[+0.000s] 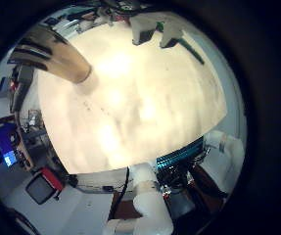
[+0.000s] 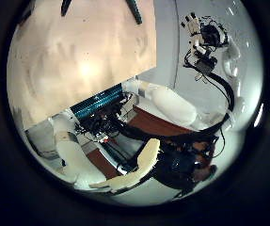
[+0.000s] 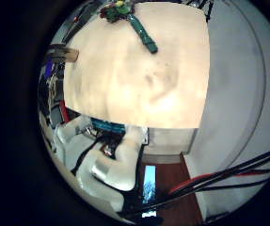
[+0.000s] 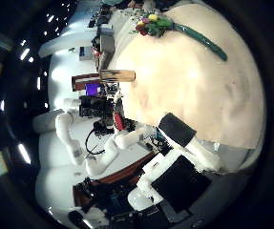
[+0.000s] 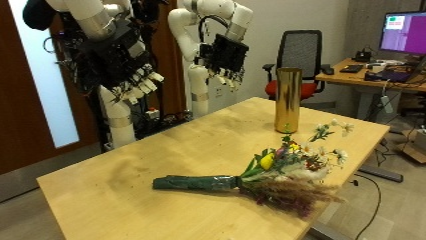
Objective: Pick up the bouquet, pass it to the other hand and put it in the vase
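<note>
While the bouquet (image 5: 260, 176) lies flat on the table (image 5: 120, 180), apart from the upright vase (image 5: 286, 100), nothing is yet done. Both the left hand (image 5: 224, 55) and the right hand (image 5: 131, 82) are raised well above the table, fingers relaxed, nothing held.

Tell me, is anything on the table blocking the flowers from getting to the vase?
No, nothing visible does. The bouquet lies flat on the table, and the vase stands upright near the far edge. Only bare tabletop lies between them. Both hands hang raised behind the table.

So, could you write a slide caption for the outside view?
Bouquet lying on the wooden table near the gold vase, both hands raised and open.
</note>
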`<state>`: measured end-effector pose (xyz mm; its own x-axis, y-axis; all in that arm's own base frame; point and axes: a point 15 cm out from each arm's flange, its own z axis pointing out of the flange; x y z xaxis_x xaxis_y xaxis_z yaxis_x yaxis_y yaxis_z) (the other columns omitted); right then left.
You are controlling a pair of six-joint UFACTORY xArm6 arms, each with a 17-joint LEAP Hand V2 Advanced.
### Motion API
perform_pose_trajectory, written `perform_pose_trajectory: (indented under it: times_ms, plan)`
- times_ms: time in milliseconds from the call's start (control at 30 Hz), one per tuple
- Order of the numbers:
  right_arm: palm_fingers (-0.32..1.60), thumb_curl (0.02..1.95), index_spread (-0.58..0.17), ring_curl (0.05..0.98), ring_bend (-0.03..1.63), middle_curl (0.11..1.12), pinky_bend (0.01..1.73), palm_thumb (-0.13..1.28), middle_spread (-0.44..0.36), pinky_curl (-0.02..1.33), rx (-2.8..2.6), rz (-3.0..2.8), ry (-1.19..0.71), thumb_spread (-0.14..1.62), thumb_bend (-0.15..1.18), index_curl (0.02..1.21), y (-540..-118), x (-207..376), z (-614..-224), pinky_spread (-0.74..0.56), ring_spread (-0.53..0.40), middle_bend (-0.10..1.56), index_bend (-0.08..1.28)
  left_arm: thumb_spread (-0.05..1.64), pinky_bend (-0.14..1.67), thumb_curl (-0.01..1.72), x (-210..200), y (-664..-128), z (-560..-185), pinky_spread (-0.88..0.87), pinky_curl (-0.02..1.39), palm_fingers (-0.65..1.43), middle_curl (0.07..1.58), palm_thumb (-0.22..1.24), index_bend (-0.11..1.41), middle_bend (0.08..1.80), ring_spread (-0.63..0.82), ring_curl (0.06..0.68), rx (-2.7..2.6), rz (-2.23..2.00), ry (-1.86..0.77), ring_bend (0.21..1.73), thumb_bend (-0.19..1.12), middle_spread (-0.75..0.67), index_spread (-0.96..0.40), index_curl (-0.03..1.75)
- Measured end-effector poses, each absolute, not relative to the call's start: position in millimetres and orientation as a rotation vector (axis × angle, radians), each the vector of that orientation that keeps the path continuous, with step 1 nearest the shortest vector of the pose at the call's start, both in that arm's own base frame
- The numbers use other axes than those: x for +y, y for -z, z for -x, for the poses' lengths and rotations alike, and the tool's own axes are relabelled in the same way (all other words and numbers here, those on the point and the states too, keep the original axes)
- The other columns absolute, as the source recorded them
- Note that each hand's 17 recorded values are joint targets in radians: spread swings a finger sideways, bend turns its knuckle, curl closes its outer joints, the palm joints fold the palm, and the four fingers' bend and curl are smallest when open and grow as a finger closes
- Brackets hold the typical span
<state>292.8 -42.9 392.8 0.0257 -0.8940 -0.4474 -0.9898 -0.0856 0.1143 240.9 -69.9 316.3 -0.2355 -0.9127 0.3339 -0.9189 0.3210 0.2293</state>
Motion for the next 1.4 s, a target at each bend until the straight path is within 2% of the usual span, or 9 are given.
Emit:
perform_pose_trajectory:
  times_ms: [567, 667, 833, 900, 1000, 1033, 1067, 1233, 1400]
  plan:
    - [0.3, 0.39, -0.192, 0.254, 0.43, 0.35, 0.31, 0.65, 0.102, 0.3, 2.072, 1.959, -0.584, 1.14, -0.02, 0.26, -379.0, -9.3, -339.4, 0.3, 0.166, 0.28, 0.17, 0.79, 0.27, 0.33, -72.6, -324.8, -248.1, 0.6, 0.32, -0.03, 0.27, 0.2, 0.15, 0.19, 0.61, 0.215, -2.245, -1.587, -0.034, 0.47, -0.04, 0.51, 0.14, 0.27]
    - [0.35, 0.39, -0.184, 0.266, 0.52, 0.34, 0.3, 0.65, 0.091, 0.29, 2.11, 1.926, -0.593, 1.14, -0.02, 0.26, -370.4, -6.9, -354.5, 0.29, 0.075, 0.26, 0.13, 0.79, 0.27, 0.33, -74.7, -326.7, -250.0, 0.6, 0.31, -0.02, 0.27, 0.2, 0.15, 0.19, 0.61, 0.216, -2.259, -1.578, -0.037, 0.47, -0.04, 0.5, 0.14, 0.27]
    - [0.31, 0.39, -0.161, 0.244, 0.43, 0.36, 0.33, 0.66, 0.118, 0.3, 2.157, 1.881, -0.585, 1.13, -0.02, 0.27, -351.9, -7.2, -381.5, 0.28, 0.18, 0.34, 0.17, 0.79, 0.26, 0.33, -77.6, -328.6, -258.2, 0.6, 0.31, -0.02, 0.28, 0.2, 0.16, 0.19, 0.6, 0.215, -2.268, -1.562, -0.042, 0.47, -0.04, 0.5, 0.14, 0.27]
    - [0.37, 0.39, -0.157, 0.254, 0.53, 0.38, 0.27, 0.66, -0.007, 0.28, 2.168, 1.861, -0.558, 1.13, -0.02, 0.25, -346.2, -9.5, -390.3, 0.28, 0.1, 0.4, 0.14, 0.79, 0.26, 0.33, -78.5, -327.8, -259.2, 0.6, 0.31, -0.02, 0.28, 0.2, 0.16, 0.19, 0.6, 0.212, -2.27, -1.555, -0.035, 0.46, -0.04, 0.49, 0.14, 0.27]
    - [0.31, 0.39, -0.155, 0.283, 0.61, 0.35, 0.35, 0.67, -0.015, 0.3, 2.178, 1.825, -0.479, 1.13, -0.02, 0.26, -339.5, -17.0, -409.9, 0.24, -0.05, 0.27, 0.14, 0.79, 0.26, 0.33, -79.6, -328.4, -262.2, 0.6, 0.31, -0.02, 0.28, 0.2, 0.16, 0.19, 0.6, 0.212, -2.268, -1.549, -0.035, 0.46, -0.04, 0.49, 0.14, 0.27]
    - [0.39, 0.39, -0.153, 0.277, 0.62, 0.37, 0.34, 0.68, -0.135, 0.29, 2.18, 1.815, -0.458, 1.12, -0.02, 0.25, -336.8, -19.6, -416.2, 0.2, -0.093, 0.35, 0.15, 0.79, 0.26, 0.33, -80.2, -327.6, -261.9, 0.6, 0.31, -0.02, 0.28, 0.2, 0.16, 0.19, 0.6, 0.212, -2.266, -1.547, -0.033, 0.46, -0.04, 0.49, 0.14, 0.27]
    - [0.36, 0.4, -0.129, 0.27, 0.57, 0.4, 0.34, 0.7, 0.042, 0.29, 2.18, 1.812, -0.445, 1.12, -0.02, 0.26, -334.6, -20.4, -420.4, 0.18, -0.057, 0.44, 0.15, 0.79, 0.26, 0.33, -80.0, -326.6, -262.2, 0.6, 0.31, -0.02, 0.28, 0.2, 0.16, 0.19, 0.61, 0.212, -2.264, -1.544, -0.029, 0.46, -0.04, 0.49, 0.14, 0.27]
    - [0.27, 0.4, -0.144, 0.266, 0.55, 0.4, 0.35, 0.71, 0.161, 0.29, 2.152, 1.836, -0.41, 1.11, -0.02, 0.27, -329.3, -12.3, -431.2, 0.19, -0.049, 0.44, 0.17, 0.79, 0.26, 0.32, -79.7, -323.4, -264.3, 0.59, 0.31, -0.02, 0.28, 0.2, 0.16, 0.19, 0.6, 0.213, -2.254, -1.54, -0.021, 0.46, -0.04, 0.49, 0.14, 0.28]
    - [0.22, 0.4, -0.161, 0.26, 0.53, 0.36, 0.41, 0.72, 0.068, 0.3, 2.183, 1.815, -0.423, 1.12, -0.02, 0.28, -292.6, -15.1, -424.9, 0.21, -0.058, 0.31, 0.15, 0.79, 0.26, 0.32, -80.8, -321.3, -265.4, 0.6, 0.32, -0.02, 0.28, 0.2, 0.15, 0.19, 0.61, 0.214, -2.248, -1.54, -0.018, 0.46, -0.04, 0.49, 0.15, 0.28]
